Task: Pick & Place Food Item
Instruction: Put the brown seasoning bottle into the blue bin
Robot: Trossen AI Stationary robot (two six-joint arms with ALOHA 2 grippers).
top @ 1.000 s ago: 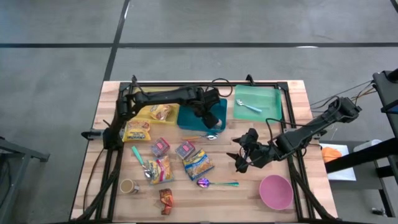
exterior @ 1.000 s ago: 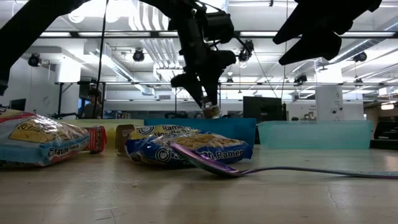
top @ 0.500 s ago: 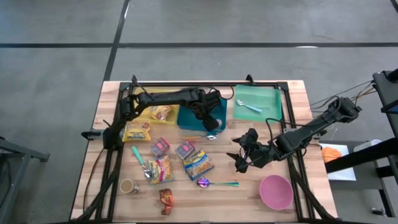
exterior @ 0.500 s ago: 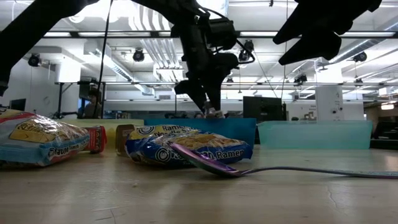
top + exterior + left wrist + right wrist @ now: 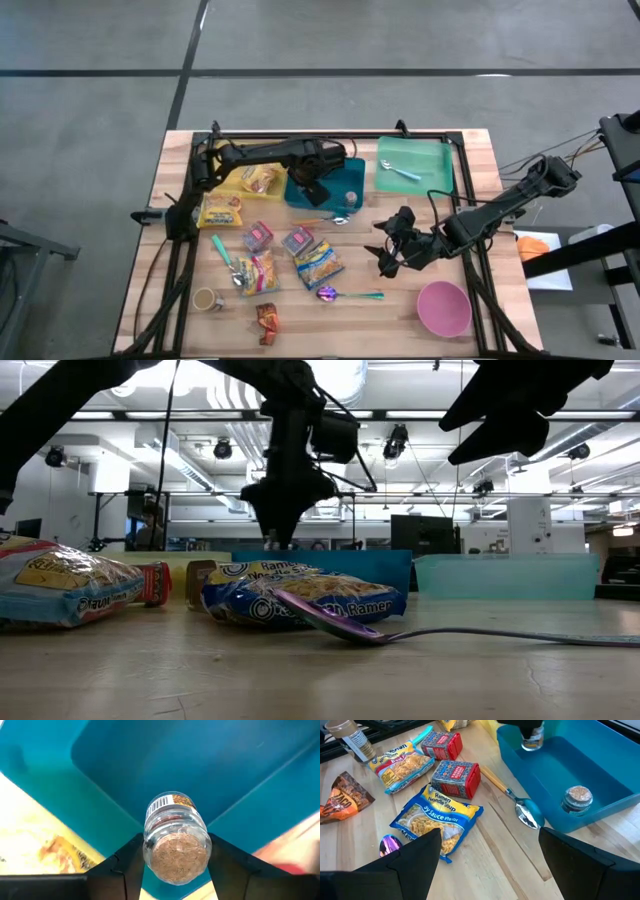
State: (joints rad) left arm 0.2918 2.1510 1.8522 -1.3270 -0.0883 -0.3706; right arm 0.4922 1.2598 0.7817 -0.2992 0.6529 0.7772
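Jar clamped in left gripper, held over the blue bin at upper centre of the overhead frame. We note right gripper at right of centre, jaws spread, holding nothing.

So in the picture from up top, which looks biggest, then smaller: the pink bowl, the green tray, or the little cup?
1. green tray
2. pink bowl
3. little cup
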